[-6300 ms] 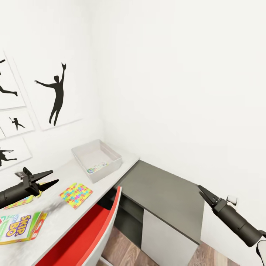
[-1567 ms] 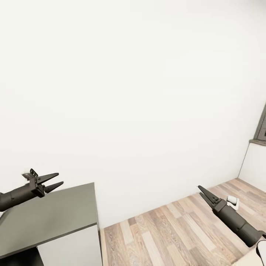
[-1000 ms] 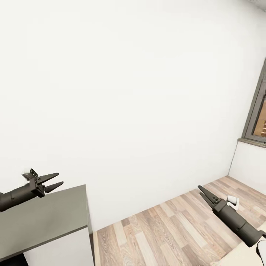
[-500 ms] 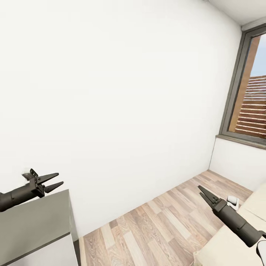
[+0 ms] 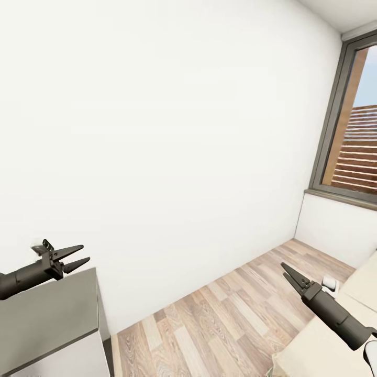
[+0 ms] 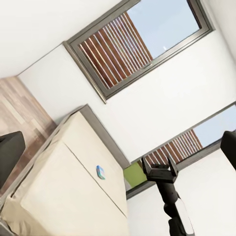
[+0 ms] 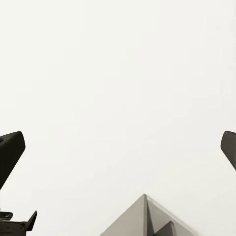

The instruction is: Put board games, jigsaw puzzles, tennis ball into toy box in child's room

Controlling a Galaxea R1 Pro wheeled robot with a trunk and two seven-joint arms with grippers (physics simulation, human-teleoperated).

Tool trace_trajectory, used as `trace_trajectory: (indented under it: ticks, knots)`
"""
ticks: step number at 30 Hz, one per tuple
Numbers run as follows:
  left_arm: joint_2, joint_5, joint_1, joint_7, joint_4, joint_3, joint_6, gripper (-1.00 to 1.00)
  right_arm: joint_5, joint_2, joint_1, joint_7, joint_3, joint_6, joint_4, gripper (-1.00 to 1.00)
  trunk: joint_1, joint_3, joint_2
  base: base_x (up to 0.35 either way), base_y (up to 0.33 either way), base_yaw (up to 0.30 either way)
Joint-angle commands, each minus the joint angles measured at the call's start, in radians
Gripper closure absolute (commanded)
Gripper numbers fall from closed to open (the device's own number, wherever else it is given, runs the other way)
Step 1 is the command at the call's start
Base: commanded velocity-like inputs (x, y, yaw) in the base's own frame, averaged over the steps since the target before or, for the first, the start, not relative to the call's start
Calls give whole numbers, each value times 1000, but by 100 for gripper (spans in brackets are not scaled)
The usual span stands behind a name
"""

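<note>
Closest in the head view, the left gripper (image 5: 84, 252) hangs over the flat dark-grey top of a cabinet (image 5: 47, 314) with its jaws a little apart. The right gripper (image 5: 283, 266) hangs over the wood floor (image 5: 220, 319). It shows edge-on there as one point, but in the right wrist view its fingers (image 7: 10, 152) stand wide apart on nothing.

The bed (image 5: 311, 351) comes in at the lower right of the head view, under and beyond the right arm, as a plain beige mattress corner. In the left wrist view the bed (image 6: 64, 191) shows as a long beige slab with a grey frame edge. A small blue-and-green patch (image 6: 101, 172) lies on its top, too small to identify.

Between the cabinet's edge and the bed's corner runs an open strip of floor, reaching back to a bare white wall (image 5: 173, 136). Farthest, at the right, a grey-framed window (image 5: 353, 146) with brown slats sits above a low white sill wall, and the floor ends at its foot
</note>
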Motion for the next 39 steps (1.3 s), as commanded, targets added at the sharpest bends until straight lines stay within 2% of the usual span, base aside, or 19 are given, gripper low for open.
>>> trace_trajectory:
  ticks: [1,23,39]
  knots:
    - [0,-1,0,-3,0,0,4,-100,-3,0,-1,1,-2,6,1,-100,0,-2,-1,0,0,-24]
    - [-1,-1,0,0,0,0,4,-100,-3,-1,-2,2,-5,4,22,-100,0,-36,-1,0,0,-85]
    - [-1,-1,0,0,0,0,4,-100,-2,0,-2,2,-5,3,22,-100,0,-40,-1,0,0,-252]
